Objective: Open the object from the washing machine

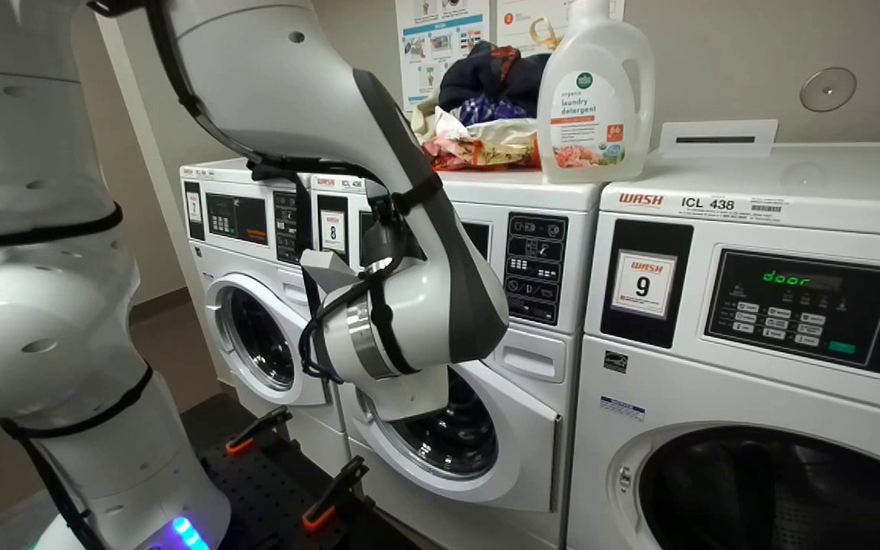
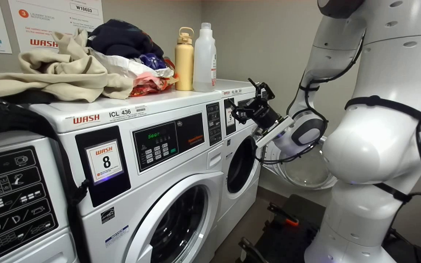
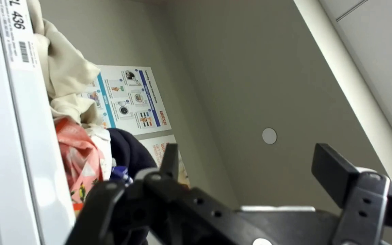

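The white washing machine (image 1: 516, 397) with the 8 sticker also shows in an exterior view (image 2: 97, 228). Its round glass door (image 2: 181, 215) appears shut; in an exterior view the arm covers part of this door (image 1: 455, 443). My gripper (image 2: 240, 91) is in the air at control-panel height, apart from the washers, and overlaps the 9 sticker in that view. In the wrist view my gripper (image 3: 245, 160) is open, its black fingers wide apart with nothing between them. In an exterior view the fingers are hidden behind the arm.
Washer 9 (image 1: 638, 382) has its glass door (image 2: 305, 166) swung open beside the arm. A detergent bottle (image 1: 593, 99), a yellow bottle (image 2: 184, 65) and piled clothes (image 2: 68, 73) are on the machine tops. Washer 7 (image 1: 215, 263) stands beyond. Orange clamps (image 1: 319, 519) are on the robot's base.
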